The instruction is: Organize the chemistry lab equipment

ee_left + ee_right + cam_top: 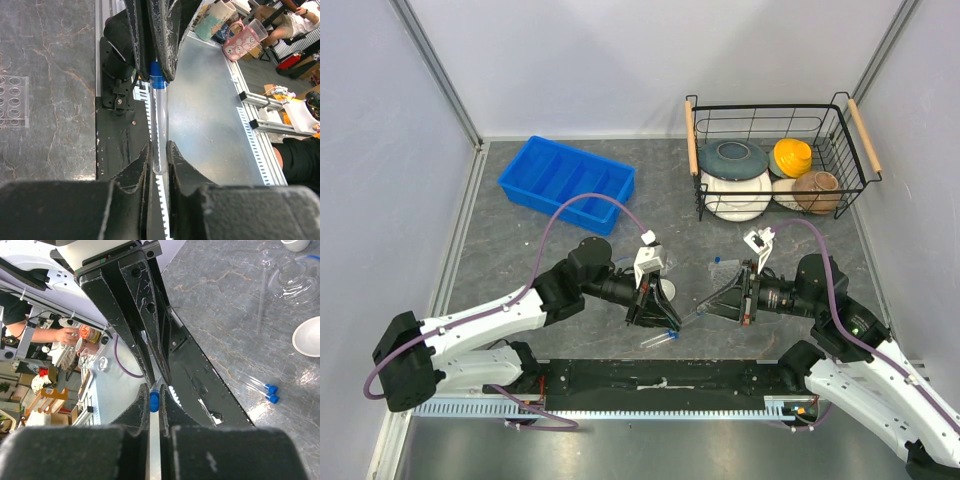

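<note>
The left gripper (159, 152) and the right gripper (156, 390) both pinch one tube (159, 125), held between them. The left wrist view shows its whole glass length and the rack (12, 100). The right wrist view shows its blue cap and part of the glass, with two more tubes (260, 387), a dish (307, 337) and a beaker (295, 277) on the table. Only the top view shows the tray (567, 183) and basket (775, 115).

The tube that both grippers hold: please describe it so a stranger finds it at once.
Near the front edge of the table the left gripper and right gripper meet. The clear tube spans between them, blue cap at the right one. The two similar tubes lie on the table; only this one is held.
</note>
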You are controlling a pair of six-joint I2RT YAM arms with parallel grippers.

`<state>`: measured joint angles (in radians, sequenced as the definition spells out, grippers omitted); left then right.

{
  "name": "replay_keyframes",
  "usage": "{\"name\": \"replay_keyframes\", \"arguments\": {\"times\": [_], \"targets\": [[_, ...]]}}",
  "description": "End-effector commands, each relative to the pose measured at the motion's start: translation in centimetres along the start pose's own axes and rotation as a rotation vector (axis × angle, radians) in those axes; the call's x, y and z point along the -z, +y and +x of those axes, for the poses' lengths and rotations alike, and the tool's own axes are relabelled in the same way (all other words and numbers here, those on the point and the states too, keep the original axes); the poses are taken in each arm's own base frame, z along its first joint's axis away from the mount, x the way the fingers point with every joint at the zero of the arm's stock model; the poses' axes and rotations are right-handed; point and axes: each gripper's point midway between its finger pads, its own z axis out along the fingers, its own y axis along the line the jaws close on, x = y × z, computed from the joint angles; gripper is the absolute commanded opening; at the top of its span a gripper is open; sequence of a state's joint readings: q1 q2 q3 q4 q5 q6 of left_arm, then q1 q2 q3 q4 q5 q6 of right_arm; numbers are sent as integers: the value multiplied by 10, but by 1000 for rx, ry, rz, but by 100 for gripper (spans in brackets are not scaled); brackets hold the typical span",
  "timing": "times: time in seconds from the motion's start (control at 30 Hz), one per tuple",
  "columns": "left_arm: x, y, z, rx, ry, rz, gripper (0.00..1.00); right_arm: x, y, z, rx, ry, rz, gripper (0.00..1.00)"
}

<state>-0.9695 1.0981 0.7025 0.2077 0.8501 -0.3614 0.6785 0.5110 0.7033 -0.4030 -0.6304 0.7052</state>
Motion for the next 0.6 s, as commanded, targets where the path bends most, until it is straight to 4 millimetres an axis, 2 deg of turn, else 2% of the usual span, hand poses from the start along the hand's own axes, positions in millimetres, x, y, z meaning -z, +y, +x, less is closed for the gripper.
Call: {"name": "replay_keyframes", "arguments": {"times": [0.0,0.03,0.07,0.1,0.13,0.23,0.27,0.3,0.33,0.37,0.4,0.47,0.5,0.57], "targets": [[0,6,-13,4,-37,-23,13,-1,1,0,5,-3,-12,0],[-1,8,-12,12,-35,-32,48,-1,-2,-2,8,-12,8,0],[-1,10,-13,22,-36,-47,79,0,-5,-4,14,-21,29,0],[-1,12,-13,31,-38,-66,96,0,-10,-2,10,-11,59,0],[0,12,-14,33,-40,-67,100,0,-15,-2,24,-11,84,0],[5,14,-16,26,-53,-111,100,1,-29,-5,37,-16,160,0],[6,15,-16,27,-55,-128,100,3,-33,-12,50,-43,201,0],[8,20,-21,24,-70,-170,100,5,-41,-10,48,-33,244,0],[12,24,-17,39,-58,-208,100,5,-46,-11,51,-30,276,0],[13,27,-20,40,-63,-237,100,10,-53,-22,83,-66,337,0],[17,40,-21,51,-73,-316,100,13,-63,-20,74,-47,400,0],[24,51,-14,83,-52,-401,100,21,-74,-29,101,-65,493,0],[29,61,-15,86,-68,-465,100,29,-92,-30,97,-68,602,0],[34,66,-11,100,-69,-508,100,37,-106,-34,103,-75,700,0]]}}
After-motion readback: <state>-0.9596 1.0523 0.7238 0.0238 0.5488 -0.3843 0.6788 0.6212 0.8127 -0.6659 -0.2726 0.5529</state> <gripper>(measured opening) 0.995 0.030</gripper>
